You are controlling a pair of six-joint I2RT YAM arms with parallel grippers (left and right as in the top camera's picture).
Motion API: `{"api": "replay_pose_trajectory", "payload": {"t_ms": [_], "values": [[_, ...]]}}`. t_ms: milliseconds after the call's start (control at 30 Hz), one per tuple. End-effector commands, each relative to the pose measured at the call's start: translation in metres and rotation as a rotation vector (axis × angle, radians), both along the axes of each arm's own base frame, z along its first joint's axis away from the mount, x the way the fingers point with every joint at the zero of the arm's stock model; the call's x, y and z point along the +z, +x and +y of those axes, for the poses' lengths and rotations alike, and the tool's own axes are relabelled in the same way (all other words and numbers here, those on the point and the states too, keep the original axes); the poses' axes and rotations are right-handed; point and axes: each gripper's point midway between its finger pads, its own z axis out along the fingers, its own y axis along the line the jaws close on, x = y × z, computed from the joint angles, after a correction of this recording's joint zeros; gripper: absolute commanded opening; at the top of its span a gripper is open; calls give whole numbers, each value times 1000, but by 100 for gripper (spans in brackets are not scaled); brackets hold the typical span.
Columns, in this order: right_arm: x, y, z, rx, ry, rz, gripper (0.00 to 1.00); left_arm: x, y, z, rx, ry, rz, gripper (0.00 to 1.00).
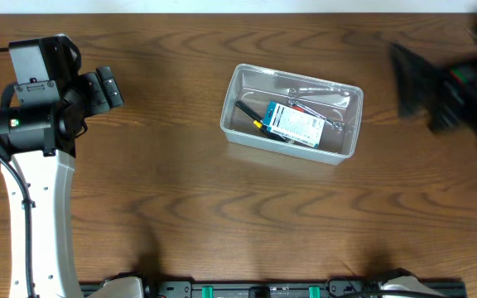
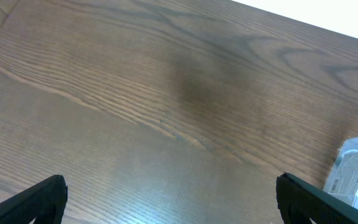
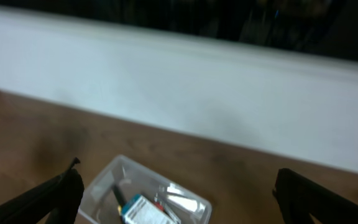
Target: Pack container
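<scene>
The clear plastic container [image 1: 292, 112] sits on the wooden table near the middle, angled. Inside lie a blue and white packet [image 1: 293, 124], a black pen-like tool [image 1: 248, 114] and small metal pieces in a clear bag [image 1: 321, 95]. My left gripper [image 1: 106, 88] is open and empty at the far left, well away from the container; its view shows bare wood and the container's edge [image 2: 356, 167]. My right gripper [image 1: 421, 83] is open and empty at the far right, blurred. Its view looks down on the container [image 3: 143, 199] between its fingers [image 3: 179, 199].
The table's far edge meets a white wall [image 3: 179, 93] in the right wrist view. The left arm's white body [image 1: 40, 215] stands along the table's left side.
</scene>
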Motion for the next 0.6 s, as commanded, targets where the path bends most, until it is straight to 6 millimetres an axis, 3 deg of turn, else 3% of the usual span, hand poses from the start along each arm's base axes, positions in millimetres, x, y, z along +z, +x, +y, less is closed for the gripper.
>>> {"api": "replay_pose_trajectory", "payload": {"t_ms": [0, 133, 233, 567], "values": [[0, -17, -12, -31, -14, -22, 99, 6, 1, 3, 2, 22, -10, 98], [-9, -54, -32, -68, -58, -63, 99, 6, 1, 3, 2, 22, -10, 98], [-26, -67, -42, -94, -74, -103, 99, 6, 1, 3, 2, 23, -10, 98], [-107, -72, -52, -148, -15, -384, 99, 6, 1, 3, 2, 23, -10, 98]]}}
